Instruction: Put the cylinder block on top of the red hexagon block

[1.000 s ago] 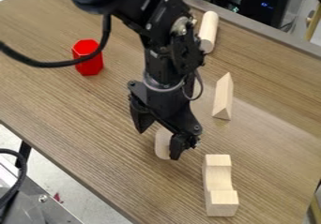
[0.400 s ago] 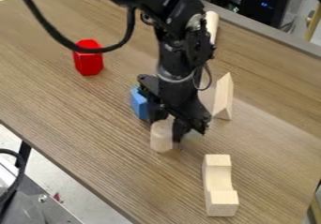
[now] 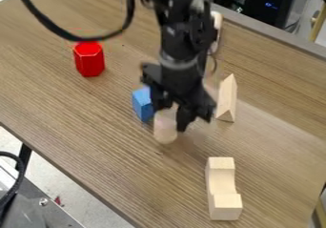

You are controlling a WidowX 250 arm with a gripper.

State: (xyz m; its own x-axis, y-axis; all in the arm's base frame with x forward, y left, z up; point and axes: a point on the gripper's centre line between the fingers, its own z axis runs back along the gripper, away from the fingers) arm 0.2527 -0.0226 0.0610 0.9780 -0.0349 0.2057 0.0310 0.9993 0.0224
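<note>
Just right of the blue block hangs the black gripper (image 3: 172, 116), near the middle of the camera view, shut on the short pale wooden cylinder block (image 3: 166, 129). The cylinder is upright, its top part between the fingers and its lower part showing beneath them. The red hexagon block (image 3: 89, 59) stands upright at the upper left, well apart from the gripper.
A blue block (image 3: 142, 104) sits close at the gripper's left. On its right is a wooden triangular prism (image 3: 227, 99); a notched wooden block (image 3: 223, 189) lies at the lower right. A long wooden cylinder (image 3: 217, 23) is partly behind the arm.
The gripper's fingers, spread wide at first, have shut on the cylinder. Gripper and cylinder have moved up in the view, and the blue block has come out from behind the gripper.
</note>
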